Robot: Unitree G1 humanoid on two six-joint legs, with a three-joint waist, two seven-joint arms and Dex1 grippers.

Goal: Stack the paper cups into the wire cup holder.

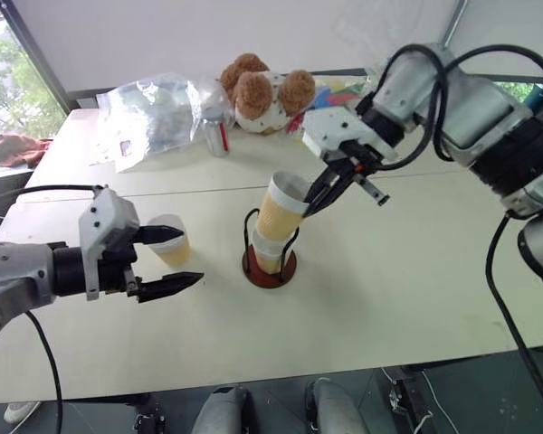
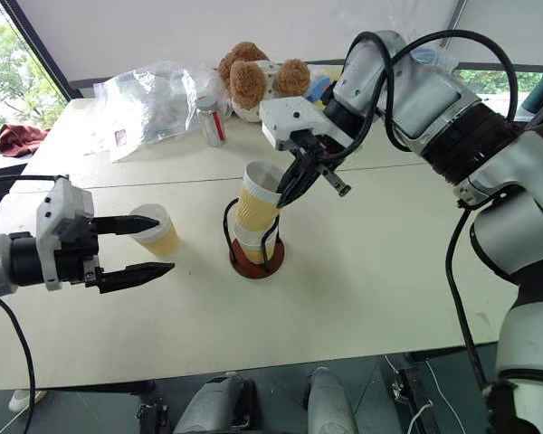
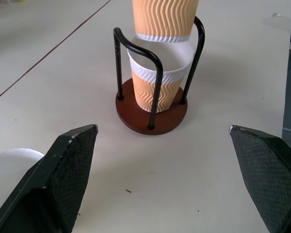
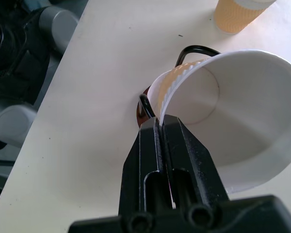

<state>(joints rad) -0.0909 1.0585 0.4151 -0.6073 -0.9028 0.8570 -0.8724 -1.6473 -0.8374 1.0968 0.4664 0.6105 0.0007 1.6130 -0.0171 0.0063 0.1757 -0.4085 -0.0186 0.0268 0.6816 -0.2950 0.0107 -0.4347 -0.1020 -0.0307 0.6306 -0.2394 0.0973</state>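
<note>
The wire cup holder stands mid-table on its dark red disc base, with one paper cup upright inside its black loops. A second paper cup hangs tilted above it, its bottom reaching into the cup below. My right gripper is shut on this cup's white rim, one finger inside and one outside. A third paper cup stands on the table left of the holder. My left gripper is open beside it, pointing at the holder; the cup sits just outside the upper finger, not between the two.
At the back of the table lie a crumpled clear plastic bag, a small bottle and a brown plush bear. The table's front edge runs near the bottom of my eye views.
</note>
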